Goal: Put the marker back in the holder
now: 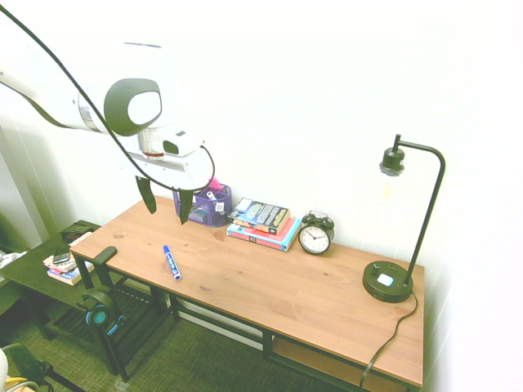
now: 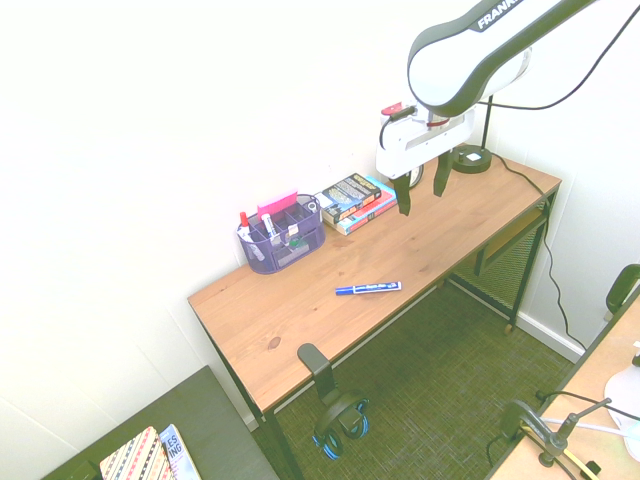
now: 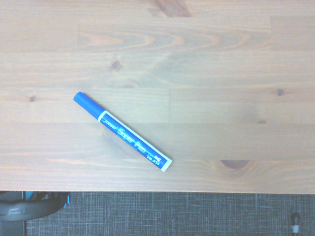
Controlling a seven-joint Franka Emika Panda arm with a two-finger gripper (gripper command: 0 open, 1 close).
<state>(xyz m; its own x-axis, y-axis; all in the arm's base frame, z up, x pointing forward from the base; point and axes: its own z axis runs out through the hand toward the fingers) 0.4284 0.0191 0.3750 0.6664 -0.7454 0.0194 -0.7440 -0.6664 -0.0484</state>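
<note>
I see the gripper (image 1: pixel 166 201) empty, fingers apart, high above the desk (image 1: pixel 270 282); marker (image 1: pixel 172 262) lies flat below it at lower left, long axis diagonal.

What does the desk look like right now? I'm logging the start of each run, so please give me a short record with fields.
marker: blue marker lying flat on the wooden desk, near its front edge, apart from everything else
holder: purple mesh holder at the back by the wall, pens standing in it
claw: claw open, empty, pointing down, well above the desk
beside holder: stack of books, then a black alarm clock
far end: black desk lamp
task state: marker not yet picked up
</note>
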